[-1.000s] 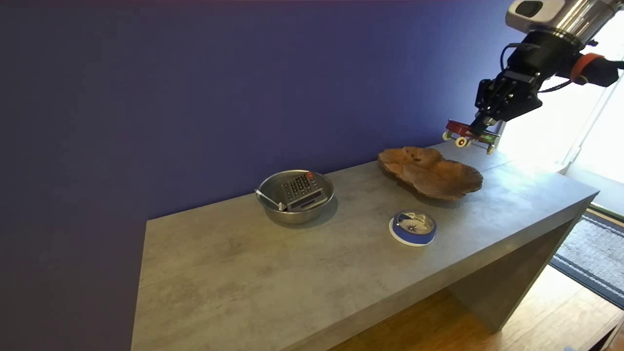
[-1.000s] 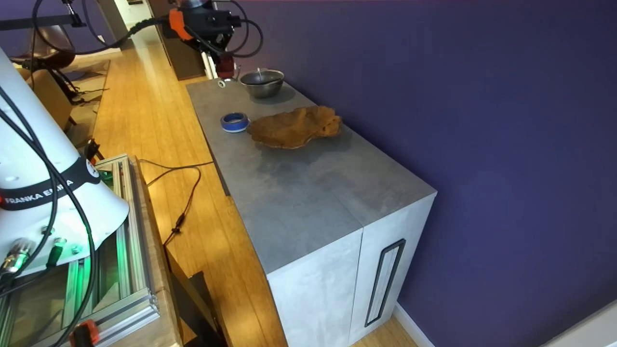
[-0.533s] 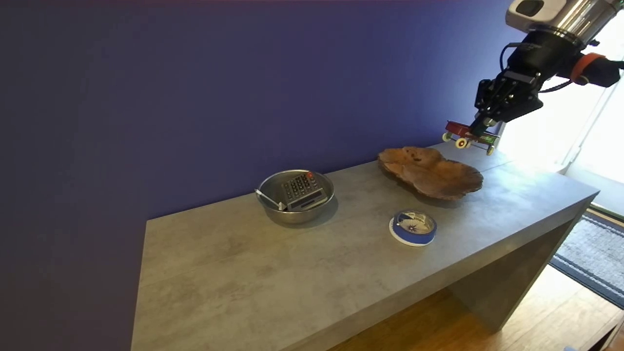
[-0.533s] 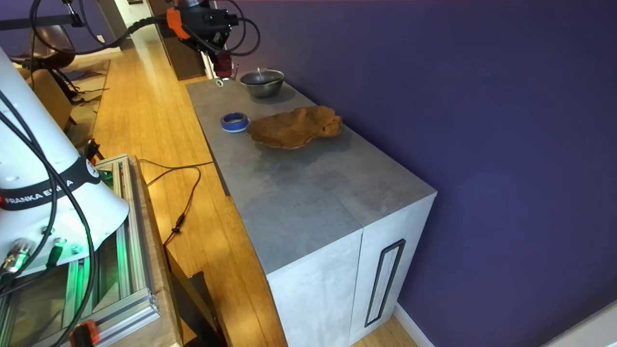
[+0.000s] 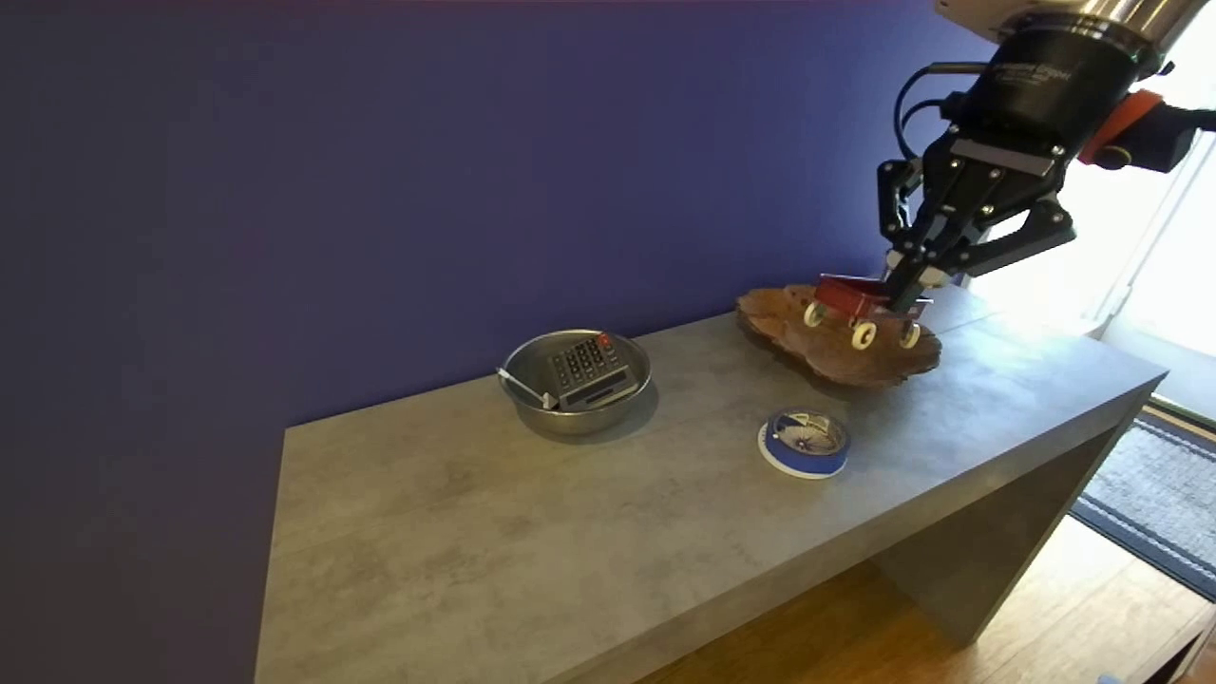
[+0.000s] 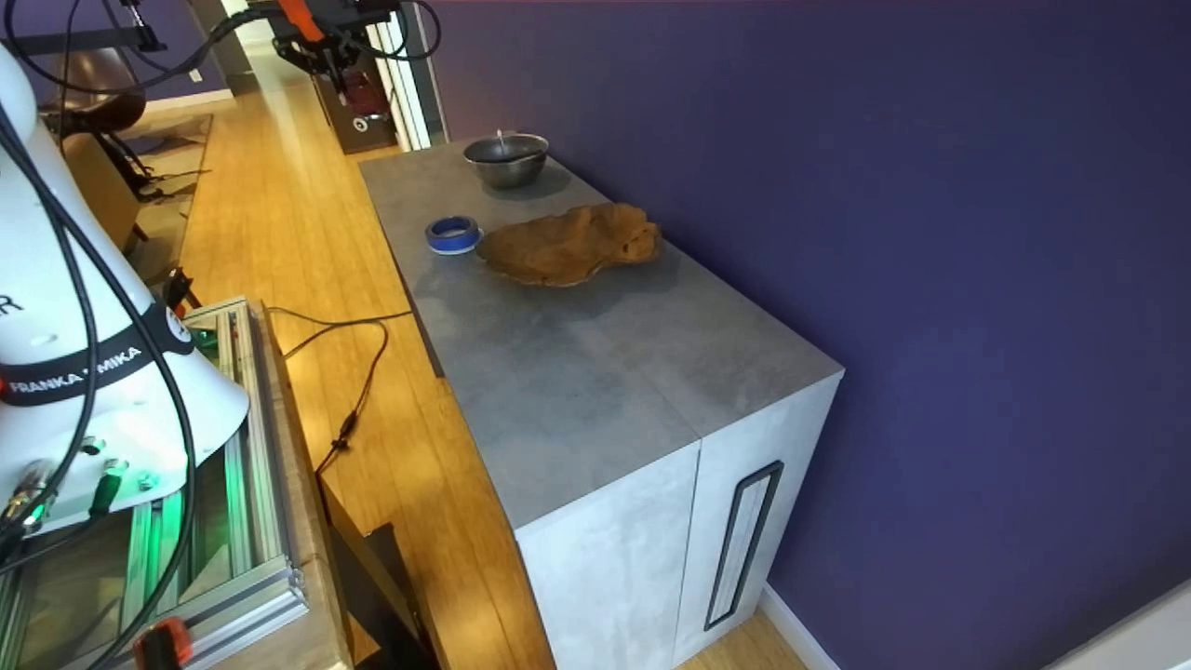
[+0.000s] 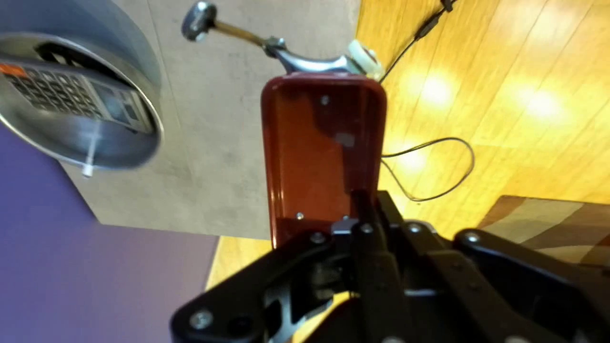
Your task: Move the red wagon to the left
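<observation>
Worktop (image 7: 209, 124): biggest worry. In the wrist view its edge runs behind the red wagon (image 7: 305, 152), wooden floor (image 7: 533, 143) filling the right of the frame; if the hold slips about there, I'd expect a drop to the floor. Wooden dish (image 5: 822, 359), right of frame in an exterior view: from this angle the wagon overlaps it, true gap unreadable; a carry run too low might clip the rim. Metal bowl (image 7: 131, 150), upper left in the wrist view: possible obstacle should the path swing that way, wheels likely to catch first. Tool (image 7: 374, 197): jaws almost together, separated only by one thin side wall of the wagon, one finger inside the bed and one outside; touches nothing else that I can see. Wagon (image 6: 365, 95), upper left of frame in an exterior view: hangs in the air, wheels unsupported, not yet set down. Pinched by a single wall, it could pivot or sway on a sharp stop, cause being the off-centre hold.
</observation>
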You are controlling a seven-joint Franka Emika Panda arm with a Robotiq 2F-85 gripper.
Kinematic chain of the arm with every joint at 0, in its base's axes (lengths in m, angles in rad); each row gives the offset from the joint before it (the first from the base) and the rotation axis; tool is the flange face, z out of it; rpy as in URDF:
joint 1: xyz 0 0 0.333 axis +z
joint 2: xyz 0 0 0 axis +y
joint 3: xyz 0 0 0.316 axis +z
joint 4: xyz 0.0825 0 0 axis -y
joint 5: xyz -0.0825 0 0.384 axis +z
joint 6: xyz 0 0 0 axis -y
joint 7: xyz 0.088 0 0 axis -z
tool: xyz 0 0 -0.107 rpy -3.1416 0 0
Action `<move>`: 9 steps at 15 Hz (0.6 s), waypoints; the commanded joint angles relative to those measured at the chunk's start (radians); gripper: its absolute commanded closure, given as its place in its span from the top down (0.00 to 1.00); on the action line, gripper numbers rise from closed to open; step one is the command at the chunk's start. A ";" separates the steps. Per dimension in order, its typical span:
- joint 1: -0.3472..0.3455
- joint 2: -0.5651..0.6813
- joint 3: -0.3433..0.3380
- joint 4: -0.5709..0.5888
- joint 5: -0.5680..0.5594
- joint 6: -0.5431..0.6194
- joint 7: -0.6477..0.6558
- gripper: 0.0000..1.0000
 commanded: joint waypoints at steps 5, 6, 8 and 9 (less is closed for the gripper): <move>0.001 0.332 0.088 0.232 -0.573 -0.012 0.135 0.01; 0.093 0.385 -0.016 0.278 -0.654 -0.026 0.181 0.01; -0.013 0.356 0.099 0.235 -0.627 -0.002 0.185 0.05; -0.021 0.405 0.103 0.275 -0.681 -0.012 0.220 0.05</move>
